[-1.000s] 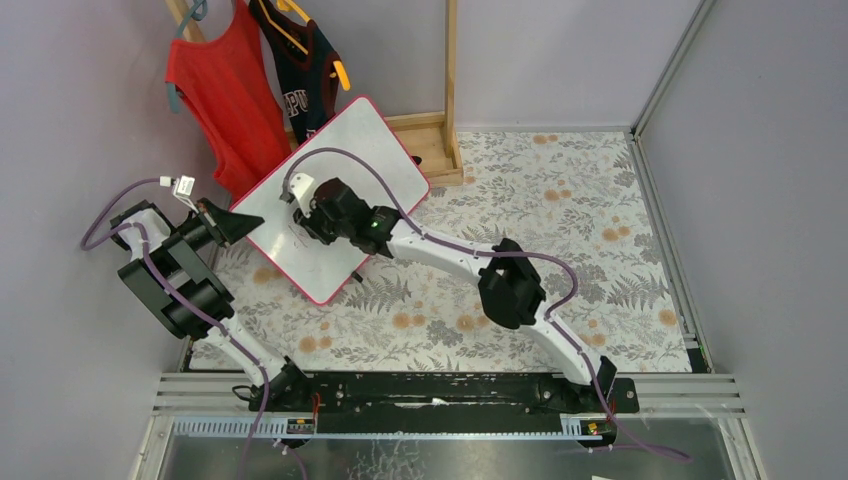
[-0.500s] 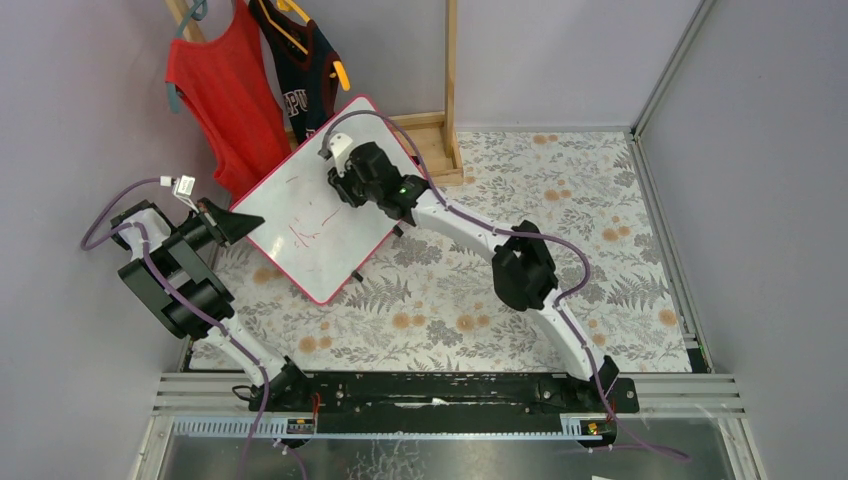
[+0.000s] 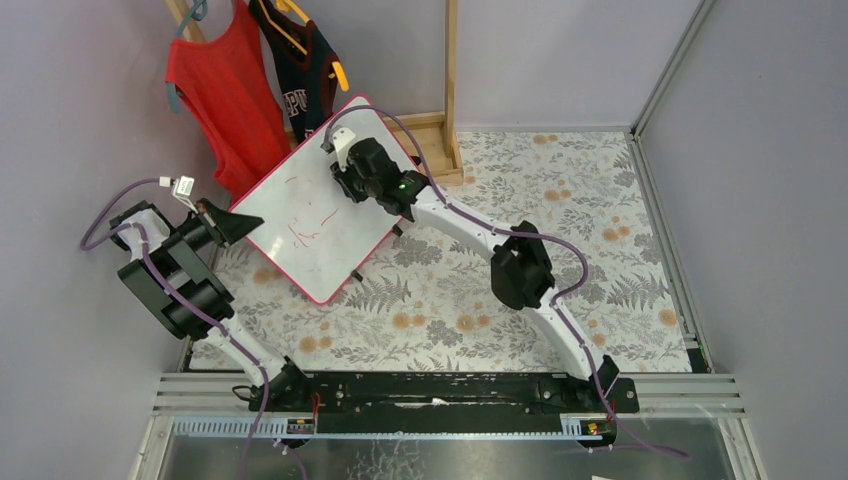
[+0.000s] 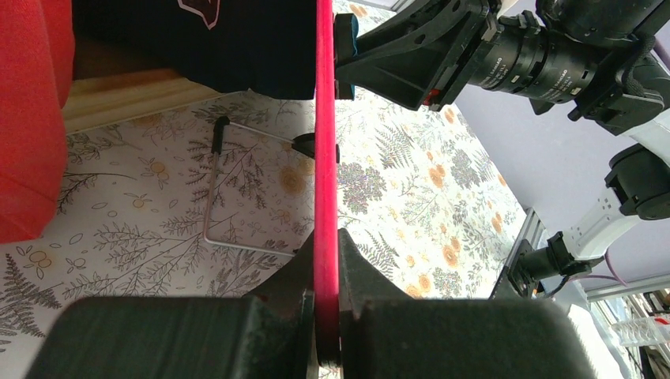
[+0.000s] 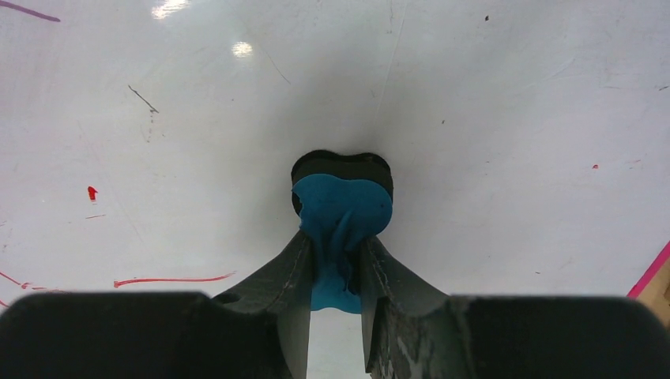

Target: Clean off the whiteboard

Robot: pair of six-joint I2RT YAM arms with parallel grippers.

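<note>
The whiteboard, white with a pink-red frame, stands tilted at the back left of the table. My left gripper is shut on its left edge; in the left wrist view the red frame runs up between the jaws of that gripper. My right gripper is near the board's far edge, shut on a blue eraser pressed against the white surface. Red marker strokes remain on the board's middle, with one line left of the right gripper.
A red top and a dark top hang on a wooden rack just behind the board. A floral cloth covers the table. A thin wire leg shows behind the board.
My right gripper with the eraser slid from the board's middle up toward its far edge, uncovering the red strokes. The left gripper and board stayed put.
</note>
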